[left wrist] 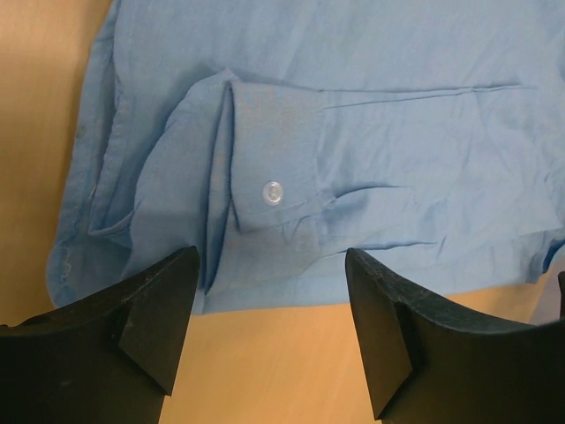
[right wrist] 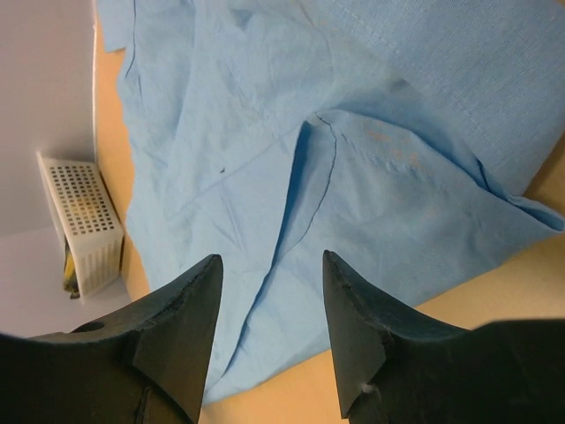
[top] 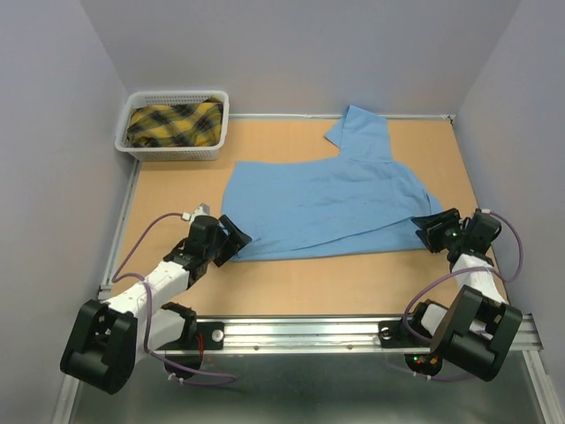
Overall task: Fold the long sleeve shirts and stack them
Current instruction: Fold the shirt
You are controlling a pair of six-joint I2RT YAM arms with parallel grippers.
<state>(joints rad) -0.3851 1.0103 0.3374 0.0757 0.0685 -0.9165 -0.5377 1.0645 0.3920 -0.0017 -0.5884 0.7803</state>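
The light blue button-front shirt [top: 322, 208] lies flat across the middle of the table [top: 300, 283], with one sleeve [top: 362, 132] sticking up toward the top centre of the overhead view. The other sleeve looks folded in over the body. In the left wrist view its cuff [left wrist: 274, 159] and white button [left wrist: 273, 192] sit near the frame's middle.

The left gripper [top: 235, 237] is at the shirt's lower-left corner and the right gripper [top: 427, 231] at its lower-right edge. Both have their jaws apart with nothing in them, probably lined up to pinch the near hem for a fold.

The white basket [top: 132, 141] in the upper left holds a yellow plaid cloth [top: 175, 122].

There's no brand, label or writing readable anywhere.
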